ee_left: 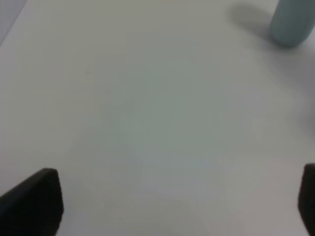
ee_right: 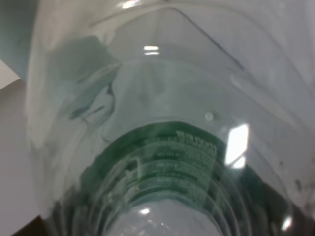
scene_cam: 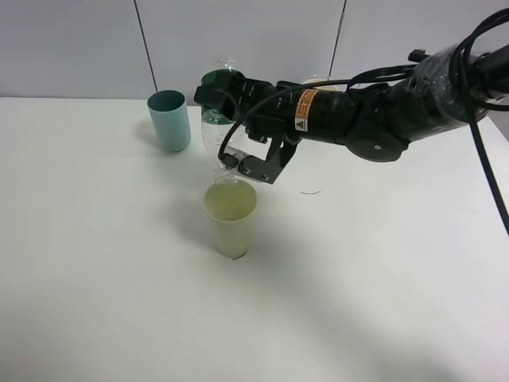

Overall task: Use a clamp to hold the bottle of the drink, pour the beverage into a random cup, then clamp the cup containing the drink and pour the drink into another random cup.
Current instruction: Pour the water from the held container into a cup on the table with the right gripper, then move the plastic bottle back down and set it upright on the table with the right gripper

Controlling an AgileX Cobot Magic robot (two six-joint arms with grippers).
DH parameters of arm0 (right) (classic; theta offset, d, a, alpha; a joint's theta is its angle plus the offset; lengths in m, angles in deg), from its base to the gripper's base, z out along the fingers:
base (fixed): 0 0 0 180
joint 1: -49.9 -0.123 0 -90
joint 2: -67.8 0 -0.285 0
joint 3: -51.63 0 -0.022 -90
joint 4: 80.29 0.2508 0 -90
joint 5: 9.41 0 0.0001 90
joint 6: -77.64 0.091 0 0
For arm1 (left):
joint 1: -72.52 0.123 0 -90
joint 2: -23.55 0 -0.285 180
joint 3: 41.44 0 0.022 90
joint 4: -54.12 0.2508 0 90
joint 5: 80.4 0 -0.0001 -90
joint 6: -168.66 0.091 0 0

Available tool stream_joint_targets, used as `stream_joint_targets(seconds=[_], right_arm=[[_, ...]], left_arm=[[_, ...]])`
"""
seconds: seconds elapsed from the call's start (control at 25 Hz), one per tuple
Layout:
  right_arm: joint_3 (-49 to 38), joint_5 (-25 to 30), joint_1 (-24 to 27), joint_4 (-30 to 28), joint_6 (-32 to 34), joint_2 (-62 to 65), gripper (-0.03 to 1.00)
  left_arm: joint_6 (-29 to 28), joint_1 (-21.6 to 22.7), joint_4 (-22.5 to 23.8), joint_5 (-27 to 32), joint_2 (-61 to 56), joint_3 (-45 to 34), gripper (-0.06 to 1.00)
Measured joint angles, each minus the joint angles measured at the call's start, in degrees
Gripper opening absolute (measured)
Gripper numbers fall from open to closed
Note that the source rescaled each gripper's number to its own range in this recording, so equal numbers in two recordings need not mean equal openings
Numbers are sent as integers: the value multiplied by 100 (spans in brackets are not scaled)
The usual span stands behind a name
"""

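Fingers (scene_cam: 231, 91) of the right gripper (scene_cam: 216, 99) are closed around the body of the clear plastic bottle (scene_cam: 213, 131), pinching it at its green label. The right arm (scene_cam: 374, 119) reaches in from the far right and crosses the middle of the white table (scene_cam: 103, 278). The bottle is tipped over: its base points up and toward the far wall (scene_cam: 79, 40), and its neck points down. Its mouth sits just above the far rim of the pale yellow cup (scene_cam: 231, 219); I cannot tell whether they touch. That cup stands upright near the centre of the table, and its inside looks yellowish, though the level of any drink cannot be made out. The right wrist view is filled by the bottle (ee_right: 162, 123) at close range, with the transparent wall and the printed green band around it, and a dark fingertip shows at the bottom left corner.

The teal cup (scene_cam: 169, 121) stands upright at the far left, well apart from the yellow cup and left of the bottle. A thin dark curved mark (scene_cam: 310, 191) lies on the table to the right of the yellow cup.

The left gripper (ee_left: 172, 201) is out of the high view. Its wrist camera shows its dark fingertips (ee_left: 34, 201) spread wide with only bare table (ee_left: 147, 98) between them, and the teal cup (ee_left: 291, 22) well beyond.
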Motion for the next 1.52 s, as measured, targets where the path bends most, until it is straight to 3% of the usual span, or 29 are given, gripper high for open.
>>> stream_joint_targets(seconds=[0.16, 0.32, 0.44, 0.8, 0.96, 1.32, 1.52], right_arm=[[0, 0, -11, 211, 121, 0, 0], [0, 5, -11, 483, 933, 0, 0], [0, 5, -11, 506, 2037, 0, 0], [0, 91, 47, 1130, 6284, 0, 0], [0, 168, 142, 1239, 7610, 5, 0], [-107, 299, 198, 1375, 9194, 243, 0], [-643, 278, 326, 1558, 9479, 556, 0]], left_arm=[[0, 0, 0, 0, 0, 0, 90], [0, 0, 0, 0, 0, 0, 90], [0, 0, 0, 0, 0, 0, 90], [0, 0, 0, 0, 0, 0, 90], [0, 0, 0, 0, 0, 0, 90], [0, 0, 0, 0, 0, 0, 90], [5, 0, 0, 0, 0, 0, 90]])
